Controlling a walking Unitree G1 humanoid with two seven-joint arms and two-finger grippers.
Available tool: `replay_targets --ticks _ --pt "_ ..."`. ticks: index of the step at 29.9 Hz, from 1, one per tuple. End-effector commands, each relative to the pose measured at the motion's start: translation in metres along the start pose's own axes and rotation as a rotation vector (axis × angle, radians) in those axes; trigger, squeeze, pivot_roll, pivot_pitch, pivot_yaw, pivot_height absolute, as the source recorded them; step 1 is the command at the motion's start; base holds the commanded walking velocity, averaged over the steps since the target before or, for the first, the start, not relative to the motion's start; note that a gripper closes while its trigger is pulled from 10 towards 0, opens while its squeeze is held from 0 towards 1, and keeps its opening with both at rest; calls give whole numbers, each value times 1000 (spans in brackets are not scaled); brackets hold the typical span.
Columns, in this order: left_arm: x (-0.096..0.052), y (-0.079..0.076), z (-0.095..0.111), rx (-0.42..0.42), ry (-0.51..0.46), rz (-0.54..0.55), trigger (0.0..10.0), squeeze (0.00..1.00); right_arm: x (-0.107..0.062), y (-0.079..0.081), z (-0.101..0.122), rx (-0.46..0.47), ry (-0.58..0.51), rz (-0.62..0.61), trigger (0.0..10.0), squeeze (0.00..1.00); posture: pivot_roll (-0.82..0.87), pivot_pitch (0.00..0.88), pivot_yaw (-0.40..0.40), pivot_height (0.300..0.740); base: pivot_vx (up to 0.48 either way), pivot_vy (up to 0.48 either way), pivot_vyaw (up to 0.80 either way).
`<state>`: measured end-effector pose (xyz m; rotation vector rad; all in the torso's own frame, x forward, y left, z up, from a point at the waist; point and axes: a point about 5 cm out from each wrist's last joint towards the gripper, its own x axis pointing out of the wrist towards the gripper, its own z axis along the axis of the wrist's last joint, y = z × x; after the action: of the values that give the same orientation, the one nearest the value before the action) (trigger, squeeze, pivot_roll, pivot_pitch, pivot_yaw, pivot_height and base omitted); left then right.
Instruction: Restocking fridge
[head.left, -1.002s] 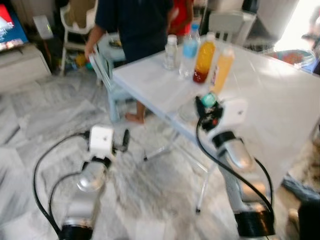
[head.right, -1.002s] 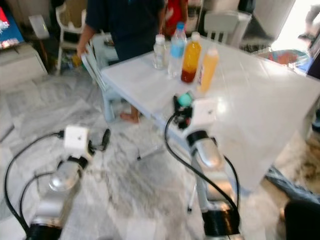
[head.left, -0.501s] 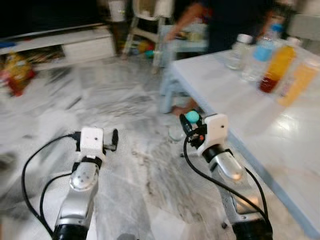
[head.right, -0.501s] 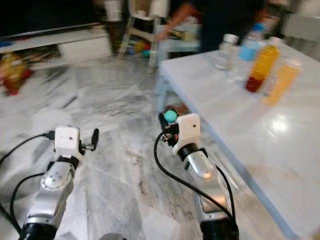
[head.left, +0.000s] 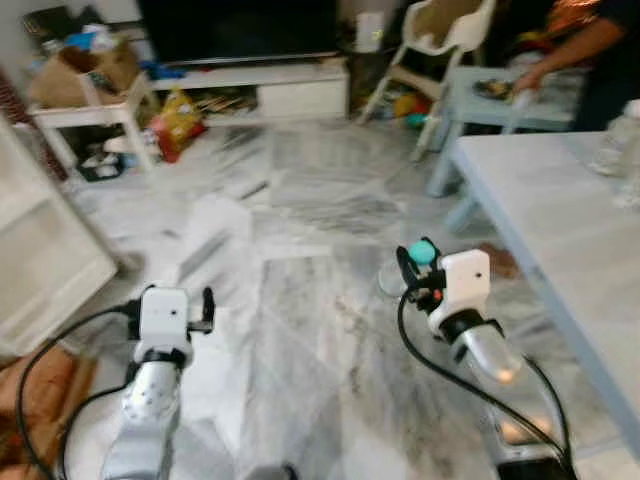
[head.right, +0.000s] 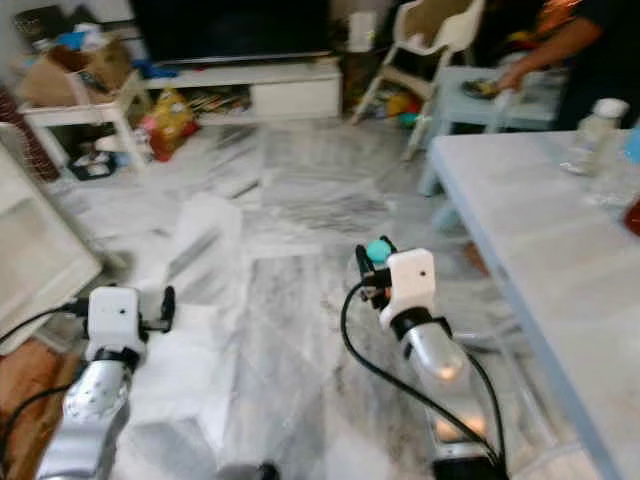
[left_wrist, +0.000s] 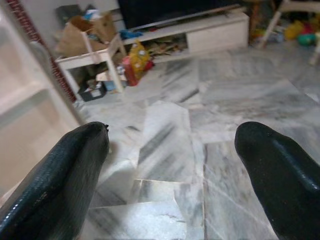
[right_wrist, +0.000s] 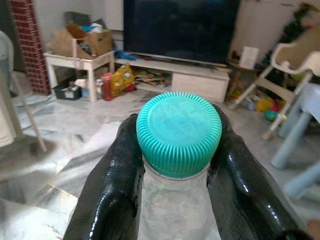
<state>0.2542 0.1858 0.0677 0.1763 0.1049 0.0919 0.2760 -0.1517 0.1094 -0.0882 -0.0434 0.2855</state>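
Observation:
My right gripper (head.left: 419, 262) is shut on the neck of a clear bottle with a teal cap (right_wrist: 179, 132), held out over the marble floor just left of the pale table (head.left: 560, 230). In the right wrist view both black fingers (right_wrist: 112, 185) press the neck under the cap. My left gripper (left_wrist: 170, 165) is open with nothing between its fingers, high over the floor at the left (head.left: 172, 298). A clear bottle (head.right: 595, 125) stands on the table's far right.
A tall white panel (head.left: 40, 240) stands at the left edge. A low TV stand (head.left: 250, 90), a small white table with boxes (head.left: 80, 100) and a white chair (head.left: 440, 40) line the back. A person (head.left: 590, 40) bends over a small table at the far right.
The camera has swung left, so the table and its bottles have slid to the right edge. My right gripper still holds the teal-capped bottle. The left gripper stays open.

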Motion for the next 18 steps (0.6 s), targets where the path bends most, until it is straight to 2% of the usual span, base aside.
replay_targets --ticks 1,11,18 --pt "6 4 5 15 -17 17 10000 0 9 13 16 -9 -80 53 10000 0 20 0 12 740 0 0 800" --pt "10 6 8 3 -29 15 10000 0 7 13 13 -18 -73 61 10000 0 20 0 17 740 0 0 800" --pt "12 2 10 -3 -40 -5 10000 0 8 14 15 -43 -80 77 10000 0 18 0 17 740 0 0 800"
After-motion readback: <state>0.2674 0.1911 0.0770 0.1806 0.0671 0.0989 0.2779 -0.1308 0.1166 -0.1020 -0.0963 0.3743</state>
